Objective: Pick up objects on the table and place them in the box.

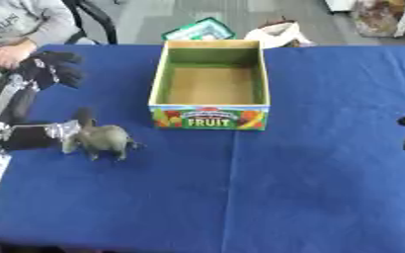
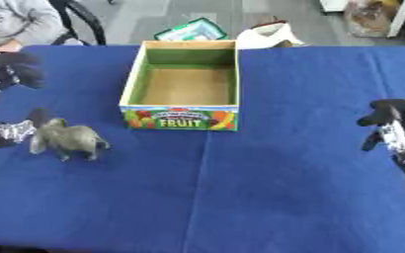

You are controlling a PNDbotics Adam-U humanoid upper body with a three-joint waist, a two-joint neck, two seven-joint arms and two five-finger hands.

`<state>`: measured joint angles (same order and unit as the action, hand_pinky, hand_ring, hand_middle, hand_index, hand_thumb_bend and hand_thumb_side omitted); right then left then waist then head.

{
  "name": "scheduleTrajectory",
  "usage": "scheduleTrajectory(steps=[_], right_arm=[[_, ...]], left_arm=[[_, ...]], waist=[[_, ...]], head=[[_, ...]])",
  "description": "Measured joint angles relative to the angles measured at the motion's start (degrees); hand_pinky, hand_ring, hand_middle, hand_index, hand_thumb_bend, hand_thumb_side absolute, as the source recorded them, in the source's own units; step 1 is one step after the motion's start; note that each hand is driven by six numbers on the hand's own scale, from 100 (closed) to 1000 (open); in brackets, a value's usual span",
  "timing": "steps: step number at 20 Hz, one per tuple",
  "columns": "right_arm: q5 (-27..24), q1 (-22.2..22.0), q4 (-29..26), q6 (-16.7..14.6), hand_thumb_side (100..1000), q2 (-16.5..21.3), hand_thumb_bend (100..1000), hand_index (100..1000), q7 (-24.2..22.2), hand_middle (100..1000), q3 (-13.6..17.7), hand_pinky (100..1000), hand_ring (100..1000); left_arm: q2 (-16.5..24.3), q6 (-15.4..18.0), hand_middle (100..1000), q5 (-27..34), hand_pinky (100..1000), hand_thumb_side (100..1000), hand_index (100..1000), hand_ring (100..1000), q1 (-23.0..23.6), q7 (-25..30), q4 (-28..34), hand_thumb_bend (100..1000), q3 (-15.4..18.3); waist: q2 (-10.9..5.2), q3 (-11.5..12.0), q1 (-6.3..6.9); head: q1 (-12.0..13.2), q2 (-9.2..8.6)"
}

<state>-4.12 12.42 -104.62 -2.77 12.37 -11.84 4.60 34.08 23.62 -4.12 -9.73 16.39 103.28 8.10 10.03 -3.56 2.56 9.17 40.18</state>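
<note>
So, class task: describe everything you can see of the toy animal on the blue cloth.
The toy animal is a small grey-green figure, elephant-like in shape, with a matte look like moulded plastic or rubber. It stands upright on its legs on the blue cloth, with a rounded body. It sits left of the box and a little nearer the camera, clear of it. The left hand overlaps its left end in view, its fingers not curled round it; whether it touches the toy cannot be told.
</note>
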Motion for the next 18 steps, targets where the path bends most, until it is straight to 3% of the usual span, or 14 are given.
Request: scheduleTrajectory(steps=[1,10,18], right_arm=[[0.0,-0.1,0.0,0.0,450,0.0,100,683,0.0,512,0.0,365,623],[0.0,-0.4,0.0,0.0,449,0.2,100,684,-0.3,512,0.0,365,623],[0.0,-0.4,0.0,0.1,449,0.5,100,684,-0.5,512,-0.1,365,623]], left_arm=[[1.6,0.9,789,-1.8,690,149,881,751,-0.4,0.2,-0.5,530,-0.3],[14.7,8.2,777,-15.7,704,403,872,769,-6.9,5.3,-6.8,686,-6.8],[17.4,9.8,750,-24.2,684,475,852,751,-13.1,10.8,-14.0,703,-12.6]], waist=[[-0.06,0.0,0.08],[-0.28,-1.1,0.56],[-0.34,-1.5,0.95]], head=[[0.0,0.01],[-0.2,0.05],[-0.2,0.09]])
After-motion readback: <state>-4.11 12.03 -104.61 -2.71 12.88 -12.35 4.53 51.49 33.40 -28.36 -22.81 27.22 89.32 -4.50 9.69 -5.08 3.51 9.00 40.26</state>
